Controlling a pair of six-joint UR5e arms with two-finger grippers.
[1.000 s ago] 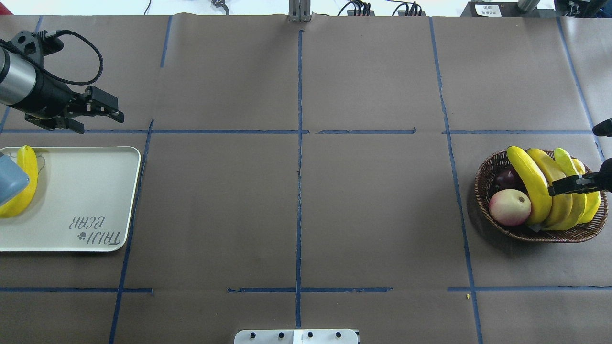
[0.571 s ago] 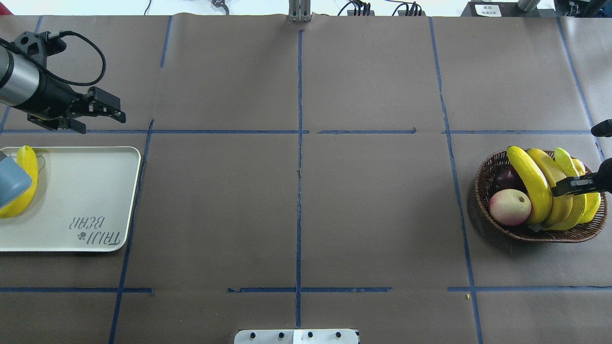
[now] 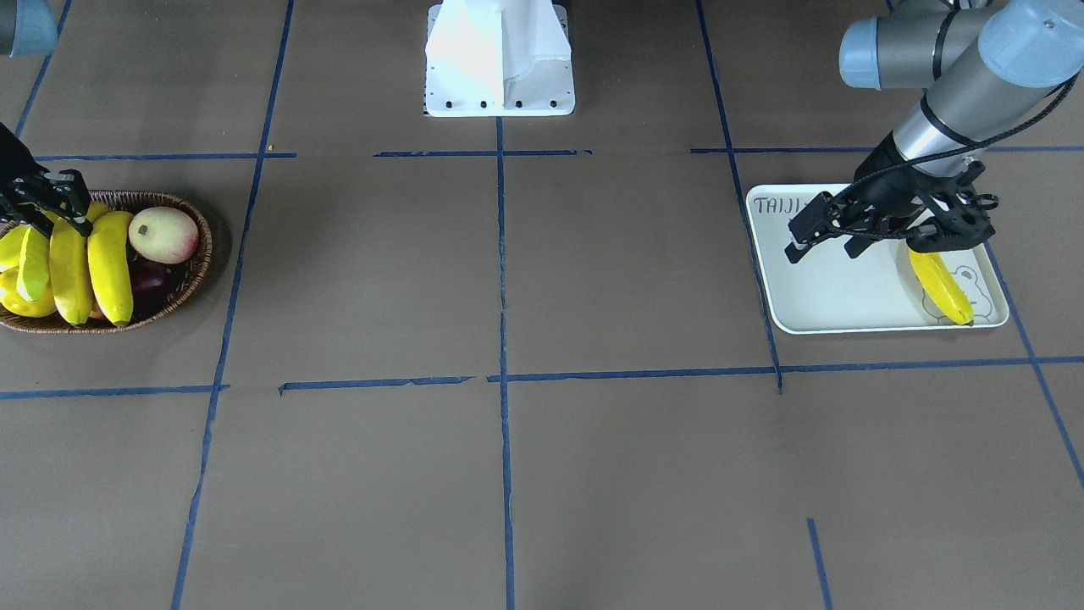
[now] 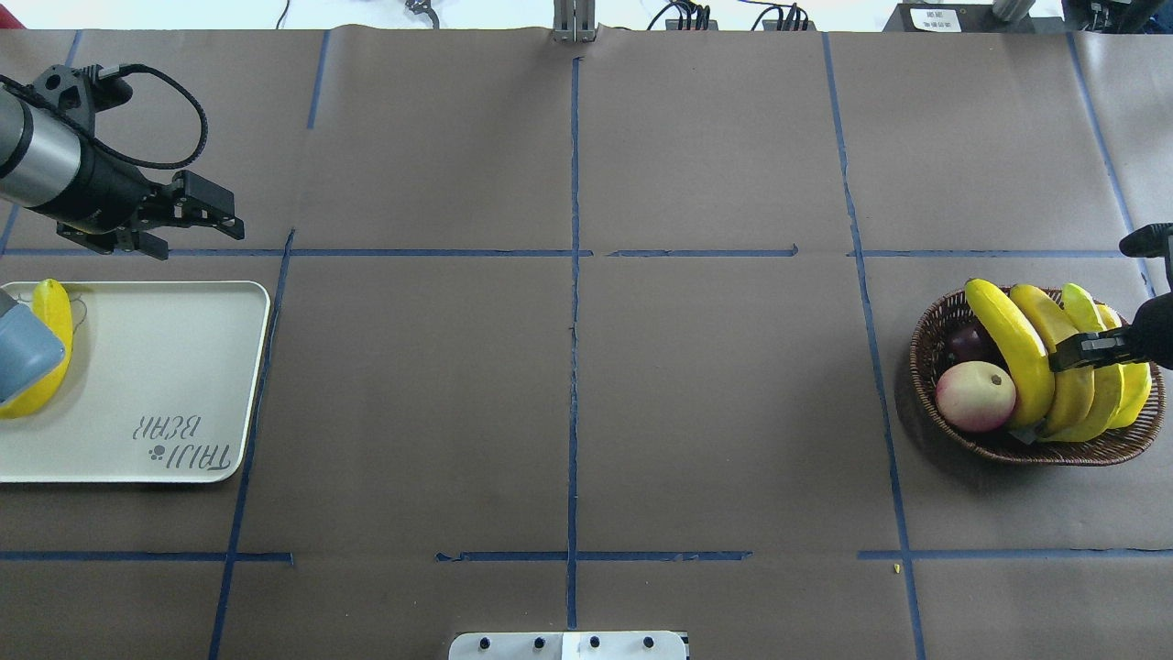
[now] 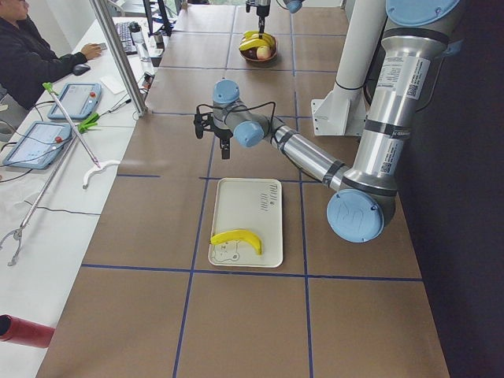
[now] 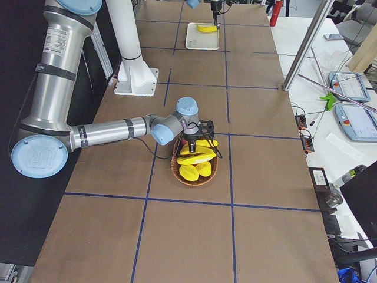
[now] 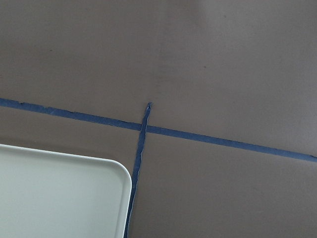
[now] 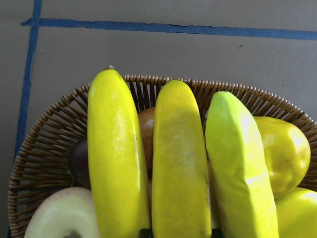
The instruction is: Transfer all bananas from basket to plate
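One banana (image 4: 50, 307) lies at the outer end of the plate (image 4: 165, 367), partly hidden by my left arm's elbow in the overhead view. My left gripper (image 4: 234, 215) hangs open and empty past the plate's far corner. The basket (image 4: 926, 348) on the right holds three bananas (image 4: 1017, 339) side by side. My right gripper (image 4: 1054, 360) sits over them. Its jaws stand on either side of the middle banana (image 8: 178, 163), closing on it. In the front view that gripper (image 3: 63, 222) covers the bananas' upper ends.
A pink-yellow peach (image 4: 976, 396), a dark plum (image 4: 970, 341) and yellow-green fruit (image 8: 282, 153) share the basket with the bananas. The robot's white base (image 3: 500, 59) stands at the table's near edge. Blue tape lines cross the brown paper. A person sits at the side desk (image 5: 31, 47).
My right gripper dipped slightly, then shifted up and left in the overhead view, and the basket's bananas shifted with it. My left gripper drifted a little to the right in the overhead view.
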